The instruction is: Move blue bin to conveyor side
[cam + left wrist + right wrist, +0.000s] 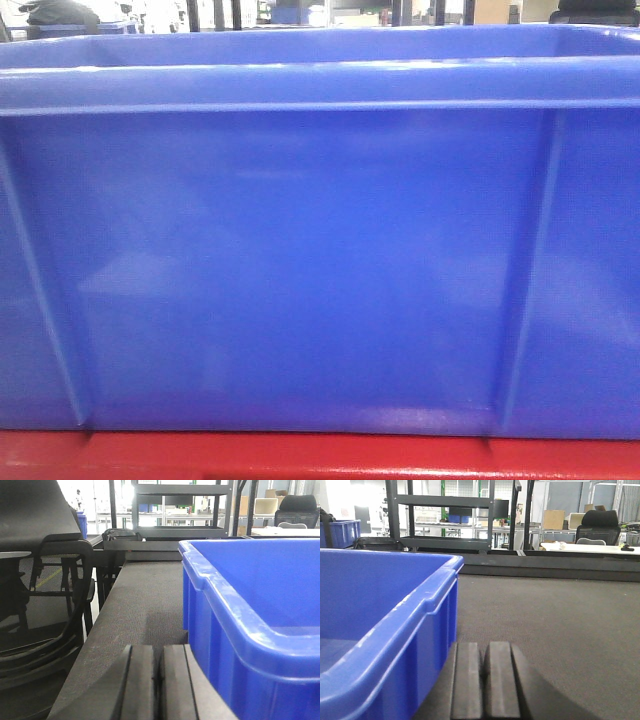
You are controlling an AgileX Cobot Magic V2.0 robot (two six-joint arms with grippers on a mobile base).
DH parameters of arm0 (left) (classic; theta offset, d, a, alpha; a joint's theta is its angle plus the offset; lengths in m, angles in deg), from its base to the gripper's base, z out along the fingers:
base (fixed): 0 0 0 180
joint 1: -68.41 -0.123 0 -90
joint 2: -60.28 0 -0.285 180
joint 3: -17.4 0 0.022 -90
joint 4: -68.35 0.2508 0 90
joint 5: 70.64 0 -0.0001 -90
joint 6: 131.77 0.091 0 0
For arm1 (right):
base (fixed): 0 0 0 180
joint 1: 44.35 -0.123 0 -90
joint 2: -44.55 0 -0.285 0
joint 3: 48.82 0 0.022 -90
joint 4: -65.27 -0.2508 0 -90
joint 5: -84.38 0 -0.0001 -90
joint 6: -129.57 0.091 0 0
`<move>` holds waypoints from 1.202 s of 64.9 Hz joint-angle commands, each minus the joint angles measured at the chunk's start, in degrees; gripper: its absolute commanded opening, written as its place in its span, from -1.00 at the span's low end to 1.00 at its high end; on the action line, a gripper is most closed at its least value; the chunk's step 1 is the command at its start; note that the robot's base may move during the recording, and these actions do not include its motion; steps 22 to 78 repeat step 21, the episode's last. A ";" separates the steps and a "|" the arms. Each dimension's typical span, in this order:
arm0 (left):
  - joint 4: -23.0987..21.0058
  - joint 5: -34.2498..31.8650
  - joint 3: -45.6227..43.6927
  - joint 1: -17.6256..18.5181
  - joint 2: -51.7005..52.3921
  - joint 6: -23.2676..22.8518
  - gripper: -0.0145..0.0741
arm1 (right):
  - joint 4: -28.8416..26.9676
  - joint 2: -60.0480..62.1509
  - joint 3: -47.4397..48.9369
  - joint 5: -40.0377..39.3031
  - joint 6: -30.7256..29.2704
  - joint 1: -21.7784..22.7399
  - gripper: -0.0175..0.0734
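blue bin (250, 630) on conveyor (140, 610) | left pincer (159, 685), right pincer (484, 680) together, ungripped | risk: bin skews if pushed unevenly

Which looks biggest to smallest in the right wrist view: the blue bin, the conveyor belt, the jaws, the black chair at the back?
1. Conveyor belt, about level with
2. blue bin; I would not rank these two, since the bin is very close to the camera.
3. Right gripper, jaws shut, also very close.
4. Black chair, far off.

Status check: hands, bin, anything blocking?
Left hand shut, empty, beside blue bin. Right hand shut, empty, on the bin's other side. Bin sits on the conveyor. Belt around it bare.
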 commanded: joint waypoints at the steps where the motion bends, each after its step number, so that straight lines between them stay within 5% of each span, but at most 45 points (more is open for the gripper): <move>1: -0.31 -0.92 -0.14 -0.17 0.26 -0.08 -0.64 | 0.28 0.16 0.03 -0.88 -0.38 0.30 -0.81; 78: -0.31 -0.92 -0.14 -0.17 0.26 -0.08 -0.64 | 0.28 0.16 0.03 -0.88 -0.38 0.30 -0.81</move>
